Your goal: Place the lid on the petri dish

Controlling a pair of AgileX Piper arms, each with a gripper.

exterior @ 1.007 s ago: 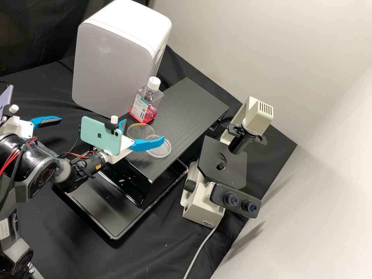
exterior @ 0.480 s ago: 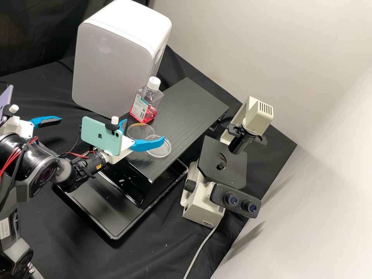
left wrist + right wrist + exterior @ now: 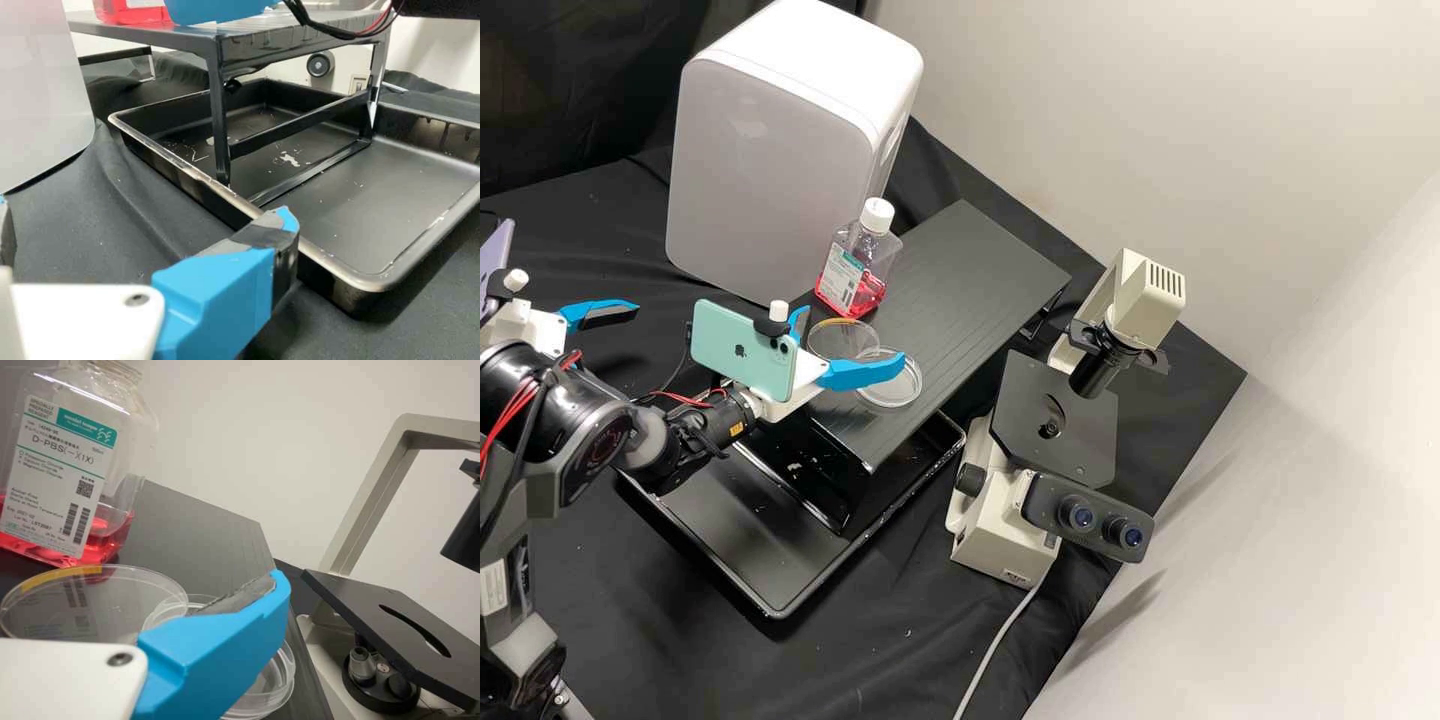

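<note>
A clear petri dish (image 3: 893, 383) lies on the black ridged shelf (image 3: 960, 270). Just above its left edge hangs the clear lid (image 3: 840, 338), slightly tilted, with my right gripper (image 3: 850, 342) shut on its rim. In the right wrist view the lid (image 3: 90, 601) overlaps the dish (image 3: 259, 686), and one blue finger (image 3: 225, 639) crosses in front of both. My left gripper (image 3: 142, 229) stands open and holds nothing, low over the black cloth beside the tray (image 3: 247, 206). Its blue finger (image 3: 595, 312) is at the far left in the high view.
A flask of red liquid (image 3: 855, 262) stands on the shelf just behind the lid. A white box-shaped device (image 3: 780, 140) rises behind it. The shelf stands in a black tray (image 3: 780, 560). A microscope (image 3: 1070, 430) stands to the right of the shelf.
The right arm's near joint has shifted slightly; the gripper, lid and dish stay almost where they were.
</note>
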